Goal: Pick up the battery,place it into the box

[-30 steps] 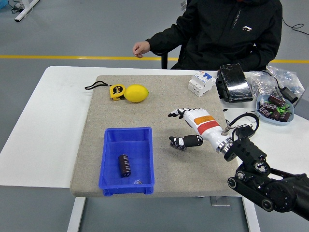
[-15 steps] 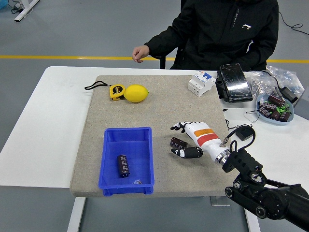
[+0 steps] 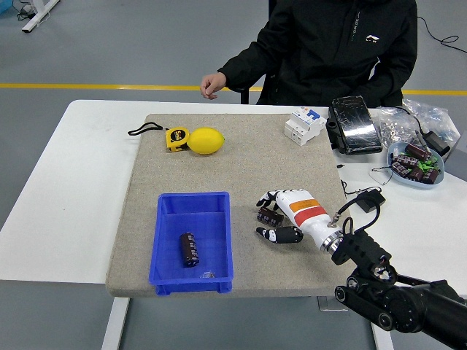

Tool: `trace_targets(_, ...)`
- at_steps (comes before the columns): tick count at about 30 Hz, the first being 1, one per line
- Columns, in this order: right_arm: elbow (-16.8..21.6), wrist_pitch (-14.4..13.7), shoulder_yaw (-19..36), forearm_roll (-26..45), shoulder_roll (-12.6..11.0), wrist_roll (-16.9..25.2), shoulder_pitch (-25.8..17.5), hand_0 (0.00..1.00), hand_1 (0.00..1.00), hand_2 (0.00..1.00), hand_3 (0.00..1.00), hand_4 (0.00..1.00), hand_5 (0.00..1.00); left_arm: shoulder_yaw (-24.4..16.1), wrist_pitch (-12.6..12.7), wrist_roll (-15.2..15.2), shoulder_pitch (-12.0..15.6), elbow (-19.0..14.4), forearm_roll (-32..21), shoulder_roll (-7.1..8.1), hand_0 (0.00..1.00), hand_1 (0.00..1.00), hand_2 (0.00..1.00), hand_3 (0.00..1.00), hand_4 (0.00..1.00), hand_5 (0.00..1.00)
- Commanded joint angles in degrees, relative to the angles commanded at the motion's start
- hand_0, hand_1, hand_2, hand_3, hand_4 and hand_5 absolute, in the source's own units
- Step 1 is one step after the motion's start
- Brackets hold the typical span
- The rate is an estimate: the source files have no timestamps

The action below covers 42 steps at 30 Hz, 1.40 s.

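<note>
A dark cylindrical battery [image 3: 268, 216] lies on the grey mat [image 3: 241, 157], just right of the blue box [image 3: 166, 237]. My right hand [image 3: 271, 216] reaches in from the lower right and brackets it. The fingers [image 3: 264, 198] sit on its far side and the thumb [image 3: 280, 235] on its near side, with gaps showing, so the hand is open around the battery. A second battery [image 3: 189, 249] lies inside the box. My left arm is out of view.
A yellow lemon [image 3: 206, 141] and a tape measure [image 3: 176, 138] sit at the mat's far left. A white breaker [image 3: 304, 125], a black device [image 3: 353, 124] and a bowl of batteries [image 3: 416, 164] stand at the far right. A person sits behind the table, one hand [image 3: 212, 84] at its far edge.
My right hand has moved toward me and slightly left, lowering until its fingers and thumb sit either side of the battery. The person's hand barely shifted.
</note>
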Motion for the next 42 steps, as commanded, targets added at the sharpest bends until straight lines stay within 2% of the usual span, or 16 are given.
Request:
trace_targets(1, -0.24, -0.01, -0.22, -0.05, 0.13, -0.03, 0.07, 0.295, 0.436, 0.516, 0.521, 0.745, 0.236, 0.04, -0.01, 0.00, -0.02, -0.01, 0.00, 0.00, 0.767, 0.750, 0.752, 0.602, 0.654, 0.586)
trace_targets(2, -0.42, -0.01, -0.36, -0.11, 0.21, -0.06, 0.12, 0.229, 0.397, 0.448, 0.457, 0.709, 0.221, 0.08, -0.02, -0.01, -0.04, -0.01, -0.02, 0.00, 0.767, 0.749, 0.753, 0.602, 0.654, 0.586)
trace_targets(22, -1.96, 0.35, -0.40, 0.69, -0.36, -0.03, 0.46, 0.163, 0.362, 0.431, 0.445, 0.676, 0.211, 0.29, -0.01, -0.16, -0.08, 0.02, -0.16, 0.00, 0.767, 0.749, 0.753, 0.602, 0.654, 0.586)
trace_targets(25, -1.71, 0.23, -0.22, 0.51, -0.50, 0.00, 0.65, 0.163, 0.362, 0.431, 0.445, 0.676, 0.211, 0.35, -0.01, -0.17, -0.08, 0.03, -0.25, 0.04, 0.767, 0.749, 0.753, 0.602, 0.654, 0.586)
trace_targets(26, -1.60, 0.24, -0.17, 0.40, -0.54, -0.02, 0.71, 0.135, 0.347, 0.427, 0.441, 0.649, 0.197, 0.36, -0.03, -0.16, -0.08, 0.03, -0.26, 0.06, 0.767, 0.749, 0.752, 0.603, 0.654, 0.586)
trace_targets(42, 1.94, 0.39, 1.08, -1.59, -1.22, -0.38, 1.79, 0.128, 0.341, 0.425, 0.441, 0.635, 0.191, -0.03, -0.33, 0.13, 0.11, -0.01, 0.21, 0.46, 0.767, 0.749, 0.751, 0.603, 0.655, 0.587)
